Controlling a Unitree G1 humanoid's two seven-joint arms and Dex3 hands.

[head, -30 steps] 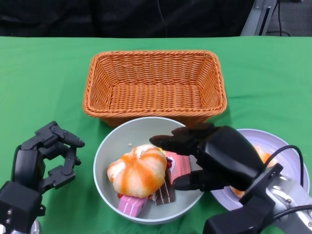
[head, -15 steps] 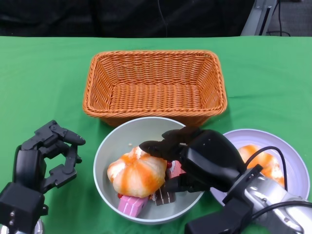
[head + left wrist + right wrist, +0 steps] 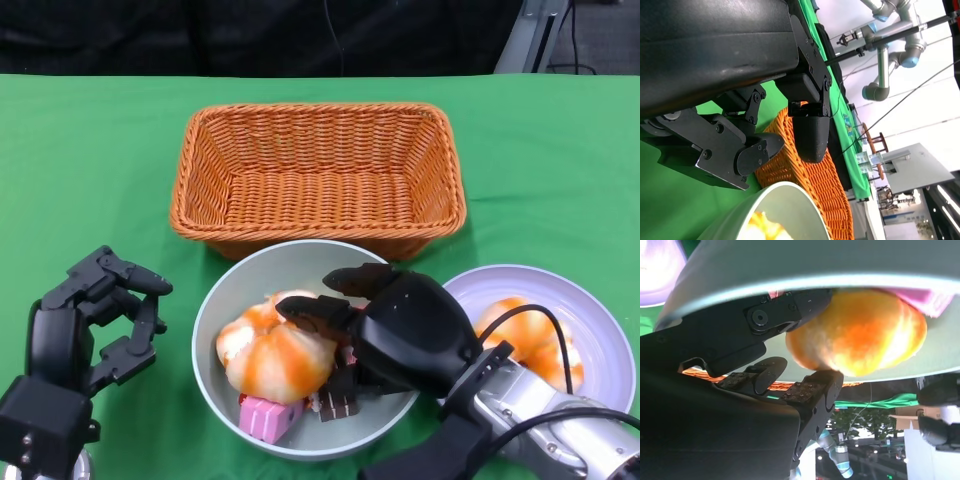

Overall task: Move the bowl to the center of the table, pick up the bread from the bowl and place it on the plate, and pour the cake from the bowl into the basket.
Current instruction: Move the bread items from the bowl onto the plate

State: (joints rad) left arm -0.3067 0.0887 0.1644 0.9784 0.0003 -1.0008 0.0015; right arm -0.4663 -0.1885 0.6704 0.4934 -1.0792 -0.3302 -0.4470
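Two big things first: wicker basket (image 3: 316, 178) behind, grey bowl (image 3: 235, 290) touching its front. Right hand (image 3: 395, 325) has pushed further in over the last sec — fingers still open at the bread (image 3: 278, 352), cake (image 3: 272, 416) beneath. Pick-up's starting. Left hand (image 3: 95, 315) waits beside, fingers apart, holding nothing.

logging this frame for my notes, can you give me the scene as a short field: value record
bowl: grey bowl in front of the basket, beside the plate
bowl contents: orange bread on top, pink and brown cake pieces under it
right hand: right hand reaches into the bowl, fingers touching the bread
left hand: left hand beside the bowl, holding nothing
plate: white plate with another orange bread on it
basket: wicker basket with nothing visible inside
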